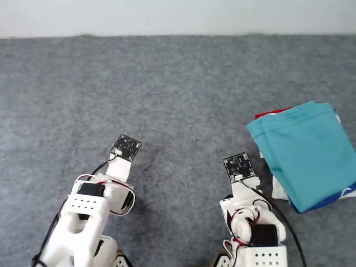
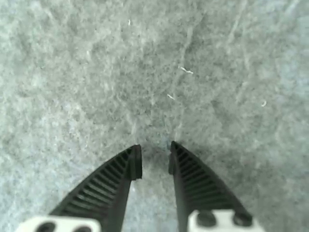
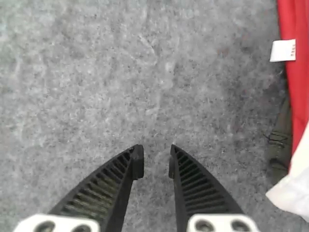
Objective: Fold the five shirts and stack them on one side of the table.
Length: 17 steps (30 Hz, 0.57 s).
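A folded stack of shirts lies at the table's right side, with a teal shirt [image 1: 306, 150] on top. A red shirt [image 1: 272, 113] peeks out at its far edge, and white and blue cloth show at its near edge. My left gripper [image 2: 154, 162] hangs over bare grey felt, its jaws drawn to a narrow slit and holding nothing. My right gripper [image 3: 154, 162] looks the same, just left of the stack. The right wrist view catches the red shirt [image 3: 294, 72], its white tag [image 3: 282, 50] and a white cloth corner [image 3: 292, 193].
The grey felt table [image 1: 167, 89] stretches bare across the left and middle. The left arm [image 1: 92, 206] and right arm [image 1: 253, 222] sit at the near edge. A pale wall borders the far edge.
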Motion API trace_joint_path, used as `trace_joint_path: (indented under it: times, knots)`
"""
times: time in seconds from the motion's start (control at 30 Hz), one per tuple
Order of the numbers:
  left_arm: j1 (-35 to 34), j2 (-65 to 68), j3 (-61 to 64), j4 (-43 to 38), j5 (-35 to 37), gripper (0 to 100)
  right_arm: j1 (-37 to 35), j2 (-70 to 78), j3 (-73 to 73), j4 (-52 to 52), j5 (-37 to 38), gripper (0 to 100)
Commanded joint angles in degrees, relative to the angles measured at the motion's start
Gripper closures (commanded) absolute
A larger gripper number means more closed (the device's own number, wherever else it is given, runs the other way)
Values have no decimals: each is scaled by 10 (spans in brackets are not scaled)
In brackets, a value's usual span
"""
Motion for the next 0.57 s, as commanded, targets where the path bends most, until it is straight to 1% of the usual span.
trace_joint_path:
  times: [0.0,0.53]
  knots:
    - [-2,-5,1,10,-4,892,2,-4,8,3,4,898]
    - [-4,-5,0,10,-3,892,2,-4,8,3,4,898]
